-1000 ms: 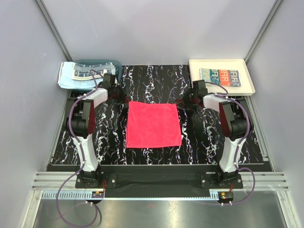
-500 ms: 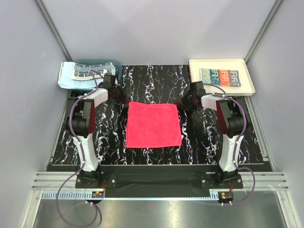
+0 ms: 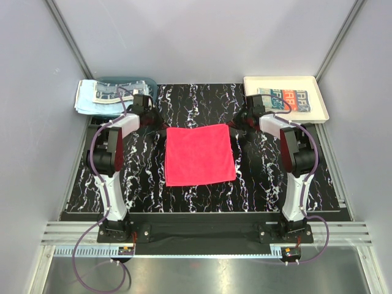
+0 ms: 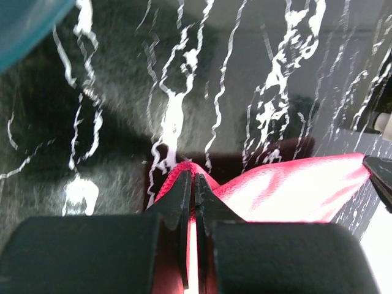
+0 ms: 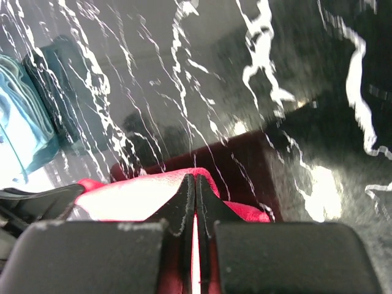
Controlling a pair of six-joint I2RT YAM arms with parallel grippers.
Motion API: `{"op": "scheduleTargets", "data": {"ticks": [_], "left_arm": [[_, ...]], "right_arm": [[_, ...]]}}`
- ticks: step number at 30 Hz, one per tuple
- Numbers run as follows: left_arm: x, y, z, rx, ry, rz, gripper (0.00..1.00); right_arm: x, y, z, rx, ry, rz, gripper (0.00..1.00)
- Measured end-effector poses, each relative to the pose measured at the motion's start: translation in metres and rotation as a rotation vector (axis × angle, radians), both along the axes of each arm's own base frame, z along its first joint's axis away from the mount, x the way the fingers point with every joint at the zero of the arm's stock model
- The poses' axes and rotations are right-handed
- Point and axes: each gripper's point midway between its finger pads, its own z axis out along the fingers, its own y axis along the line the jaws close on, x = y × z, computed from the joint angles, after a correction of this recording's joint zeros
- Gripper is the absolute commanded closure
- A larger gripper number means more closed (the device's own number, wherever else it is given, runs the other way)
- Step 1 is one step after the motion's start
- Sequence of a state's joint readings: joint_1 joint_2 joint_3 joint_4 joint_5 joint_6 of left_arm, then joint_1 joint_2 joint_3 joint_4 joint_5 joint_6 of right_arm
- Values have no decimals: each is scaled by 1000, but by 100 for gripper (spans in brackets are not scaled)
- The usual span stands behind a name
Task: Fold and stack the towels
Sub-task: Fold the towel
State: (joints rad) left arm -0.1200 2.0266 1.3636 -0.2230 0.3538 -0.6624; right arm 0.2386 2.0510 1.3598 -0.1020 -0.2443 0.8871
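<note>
Red-pink towel [image 3: 199,154] lying square and smooth, far corners pinched.
Left gripper [image 4: 193,179] and right gripper [image 5: 195,179] clamp those corners above a black, white-veined tabletop [image 3: 196,101]; grey walls [image 3: 202,37] surround.

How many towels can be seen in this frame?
4: a red-pink towel spread on the black mat; a folded patterned towel in the cream tray; a light blue towel and a second patterned towel on the teal basket. More may be hidden beneath.

Open table [image 3: 196,101] lies beyond the red towel [image 3: 199,154]; basket [image 3: 125,80] and tray [image 3: 282,78] block its far corners.
</note>
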Motion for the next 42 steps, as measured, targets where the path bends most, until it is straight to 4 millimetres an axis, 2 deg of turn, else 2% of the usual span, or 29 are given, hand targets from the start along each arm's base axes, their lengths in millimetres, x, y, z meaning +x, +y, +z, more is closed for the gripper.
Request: {"op": "scheduleTargets", "data": {"ticks": [7, 10, 14, 17, 21, 25, 30, 36, 42], "left_arm": [[26, -3, 22, 0, -124, -26, 100], [35, -4, 31, -6, -175, -33, 98], [46, -6, 38, -8, -210, -41, 95], [55, -6, 39, -2, -228, -47, 84], [60, -5, 30, 4, -220, -50, 57], [57, -3, 17, 11, -184, -45, 47], [56, 2, 13, 22, -156, -31, 47], [65, 4, 12, 32, -147, -24, 48], [65, 3, 9, 46, -130, -43, 48]], "right_arm": [[13, -8, 8, -92, -84, 32, 99], [16, -11, 8, -117, -106, 42, 96], [20, -13, 10, -137, -134, 55, 85], [21, -15, 11, -148, -144, 64, 75], [27, -17, 14, -153, -159, 68, 61], [35, -16, 11, -158, -157, 72, 60], [40, -15, 2, -169, -131, 82, 60], [47, -13, -3, -180, -116, 97, 62], [41, -13, -13, -185, -82, 123, 62]]}}
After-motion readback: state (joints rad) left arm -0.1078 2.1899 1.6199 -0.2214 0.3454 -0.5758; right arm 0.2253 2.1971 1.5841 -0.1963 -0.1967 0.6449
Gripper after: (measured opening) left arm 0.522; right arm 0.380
